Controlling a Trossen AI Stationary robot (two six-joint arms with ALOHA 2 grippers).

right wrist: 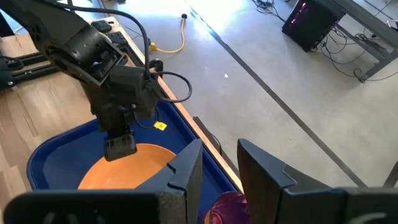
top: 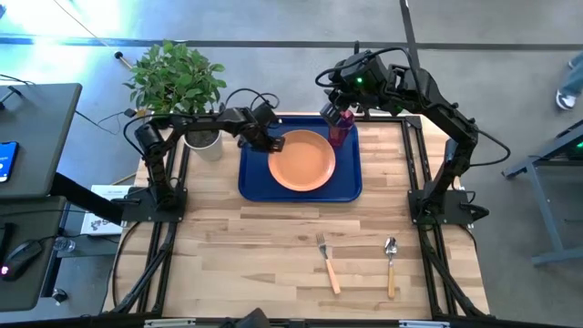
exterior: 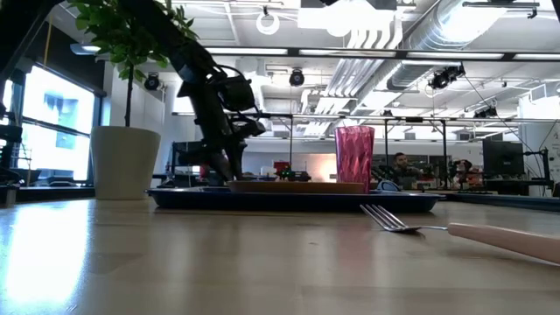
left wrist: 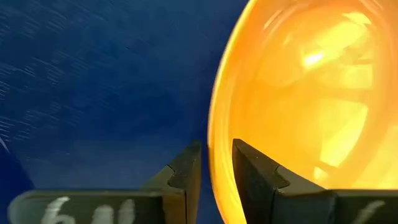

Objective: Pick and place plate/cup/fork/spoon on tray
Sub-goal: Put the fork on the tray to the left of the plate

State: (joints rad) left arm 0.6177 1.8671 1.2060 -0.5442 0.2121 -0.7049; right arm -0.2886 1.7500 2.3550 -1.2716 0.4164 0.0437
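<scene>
The dark-blue tray (top: 250, 178) lies at the table's far middle. The orange plate (top: 305, 162) lies flat in it. The dark-red cup (top: 339, 129) stands upright on its base in the tray's far right corner, and shows in the low view (exterior: 354, 157). My left gripper (top: 271, 141) is at the plate's left rim, opening around it. My right gripper (top: 344, 111) hovers high above the cup (right wrist: 227, 208), fingers a little apart and empty. The fork (top: 328, 262) and the spoon (top: 391, 266) lie flat on the table near its front edge. My left gripper has the plate's left rim (left wrist: 214, 155) loosely between its two fingers. One finger (left wrist: 186, 171) is outside the rim over the tray floor, the other (left wrist: 252, 171) is inside the plate. The fingers come slanting down from the table's left. The plate rests flat on the tray.
A potted plant (top: 178, 77) in a pale pot (exterior: 125, 162) stands at the table's far left corner, close behind my left arm. The bare wooden table top (top: 255, 246) stretches between the tray and the fork and spoon.
</scene>
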